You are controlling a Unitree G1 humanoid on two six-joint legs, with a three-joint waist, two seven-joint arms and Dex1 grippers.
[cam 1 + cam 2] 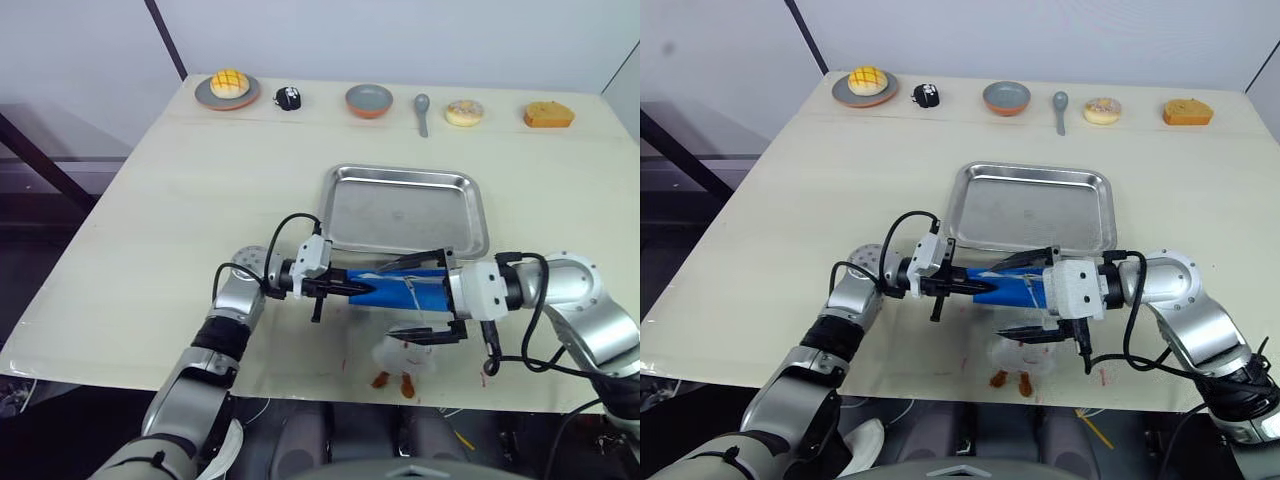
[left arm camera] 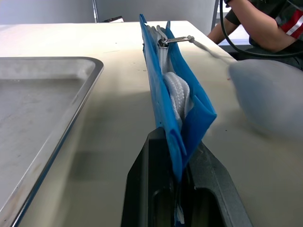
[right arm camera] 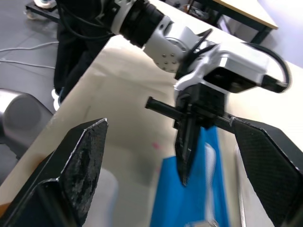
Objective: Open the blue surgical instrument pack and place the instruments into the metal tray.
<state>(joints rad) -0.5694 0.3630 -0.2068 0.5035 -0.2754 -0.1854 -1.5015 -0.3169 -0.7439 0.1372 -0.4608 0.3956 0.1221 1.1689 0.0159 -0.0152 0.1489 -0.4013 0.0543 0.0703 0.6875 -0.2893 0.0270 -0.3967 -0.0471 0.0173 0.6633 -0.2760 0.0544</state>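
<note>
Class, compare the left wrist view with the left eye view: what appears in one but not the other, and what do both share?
Left wrist alone: a person's bare arm by the table's edge. Left eye alone: the far-edge row of dishes and foods, such as the grey spoon. Both: the left tool shut on the blue surgical instrument pack, beside the metal tray.

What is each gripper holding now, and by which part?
The left gripper pinches one end edge of the blue surgical instrument pack. The right gripper holds nothing; its fingers are spread wide around the pack's other end.
</note>
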